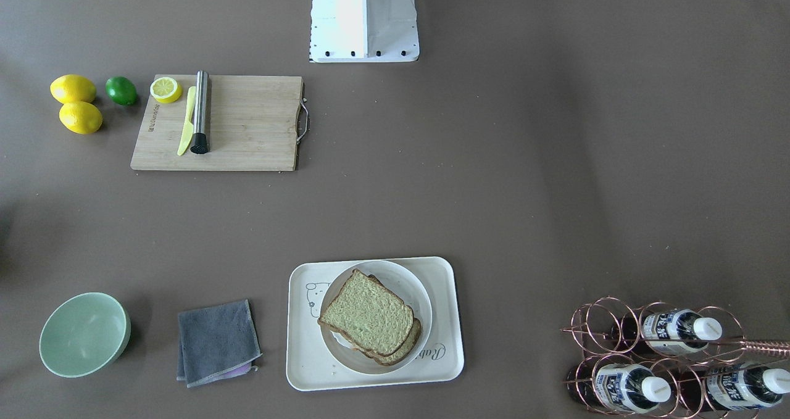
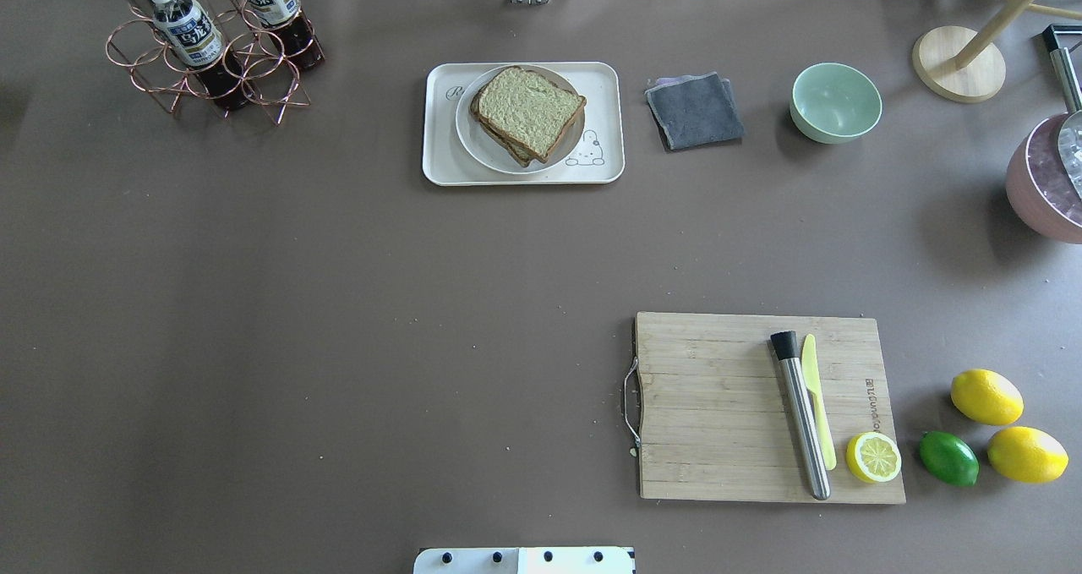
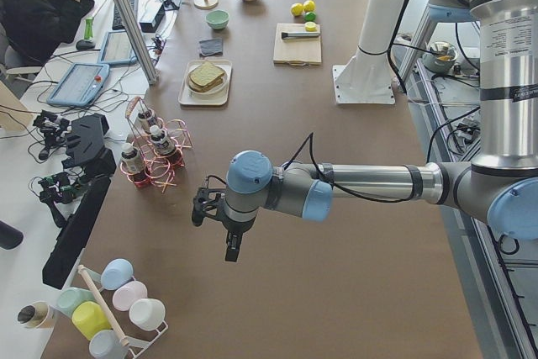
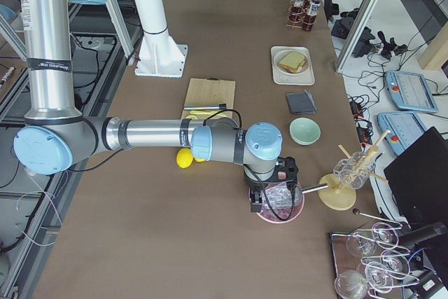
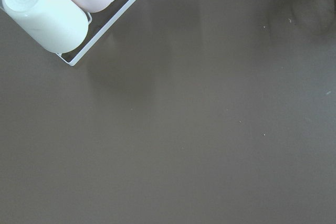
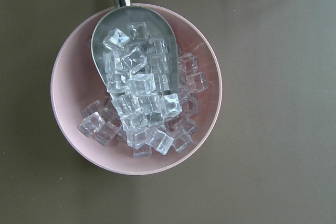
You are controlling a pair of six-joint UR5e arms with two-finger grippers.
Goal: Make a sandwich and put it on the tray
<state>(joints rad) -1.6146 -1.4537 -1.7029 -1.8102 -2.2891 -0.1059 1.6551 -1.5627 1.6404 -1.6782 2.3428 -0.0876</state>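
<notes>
While the left gripper (image 3: 230,250) is hanging over bare tabletop at the left end, near a rack of cups (image 3: 129,294), its fingers are spread open. Moving right, the sandwich (image 2: 528,113) is sitting on a round plate (image 2: 467,137), which is resting inside the tray (image 2: 439,168) at the far edge, mid-table. A grey cloth (image 2: 695,111) is lying just right of the tray. The right gripper (image 4: 257,204) is hanging above a pink bowl of ice (image 6: 65,93) at the right end; it, likewise, is open.
</notes>
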